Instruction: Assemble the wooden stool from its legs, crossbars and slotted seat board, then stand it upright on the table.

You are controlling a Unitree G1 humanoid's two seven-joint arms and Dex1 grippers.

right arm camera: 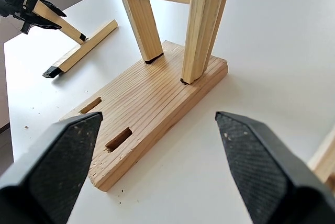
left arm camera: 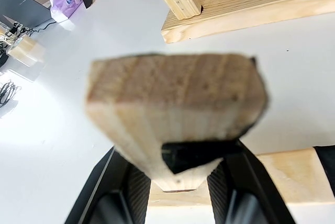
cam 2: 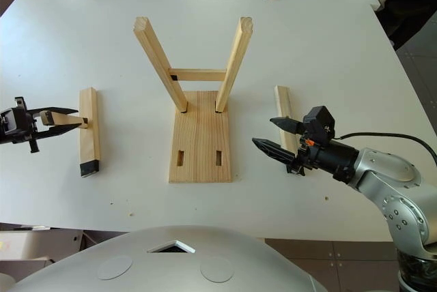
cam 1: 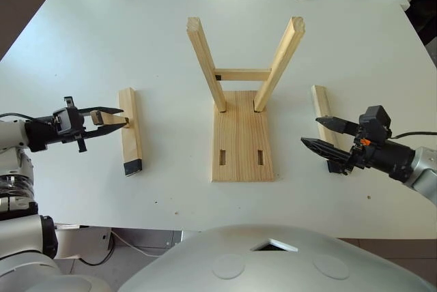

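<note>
Left eye view: the seat board (cam 1: 242,142) lies flat mid-worktop (cam 1: 82,46), toward the near edge. Two upright legs (cam 1: 205,63) stand in its far slots, tied by a crossbar (cam 1: 242,74). That looks like half the frame done.

Toward the left edge, the left claw (cam 1: 121,118) is closed on a short crossbar (cam 1: 109,120), whose tip meets a loose leg (cam 1: 130,132), likely to press the joint home.

Right eye view: near the right edge, the right claw (cam 2: 273,133) hangs wide open and empty just beside a second loose leg (cam 2: 282,111), whose near end it covers.

Left wrist view: blurred wood sits between the fingers (left arm camera: 131,187) and blocks the joint, so I cannot tell if it is seated.

Right wrist view: the two near slots (right arm camera: 119,139) are empty. The second loose leg is cut off at the frame edge.
</note>
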